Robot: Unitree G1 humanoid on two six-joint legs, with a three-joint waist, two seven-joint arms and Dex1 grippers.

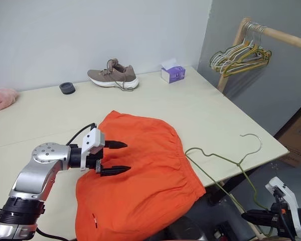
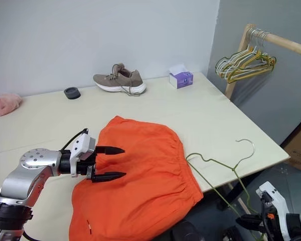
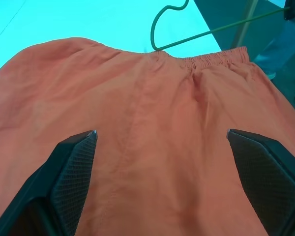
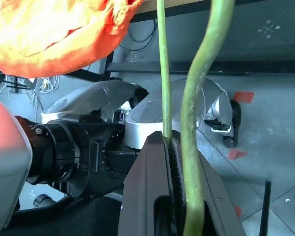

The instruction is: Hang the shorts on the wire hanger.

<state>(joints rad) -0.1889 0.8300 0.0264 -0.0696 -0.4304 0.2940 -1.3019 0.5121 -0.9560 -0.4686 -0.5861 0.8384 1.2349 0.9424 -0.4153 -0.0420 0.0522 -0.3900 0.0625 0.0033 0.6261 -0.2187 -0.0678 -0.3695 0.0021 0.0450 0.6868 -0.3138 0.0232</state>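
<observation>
The orange shorts [image 1: 140,175] lie spread on the pale table [image 1: 200,105], their lower part drooping over the near edge. My left gripper [image 1: 125,157] hovers open just above their left side, pointing right, with both fingers [image 3: 73,167] spread wide over the fabric [image 3: 152,123]. The wire hanger [image 1: 226,159] has its hook raised above the table beside the elastic waistband, and its wires slope down past the table edge. Below that edge at the lower right, my right gripper [image 4: 169,140] is shut on the hanger's thin wire.
At the back of the table stand a brown shoe [image 1: 113,75], a purple tissue box [image 1: 172,74], a small black round thing [image 1: 67,88] and a pink cloth [image 1: 2,99]. A wooden rail with bunched hangers [image 1: 241,52] stands beyond the right corner. A cardboard box [image 1: 298,140] sits on the floor.
</observation>
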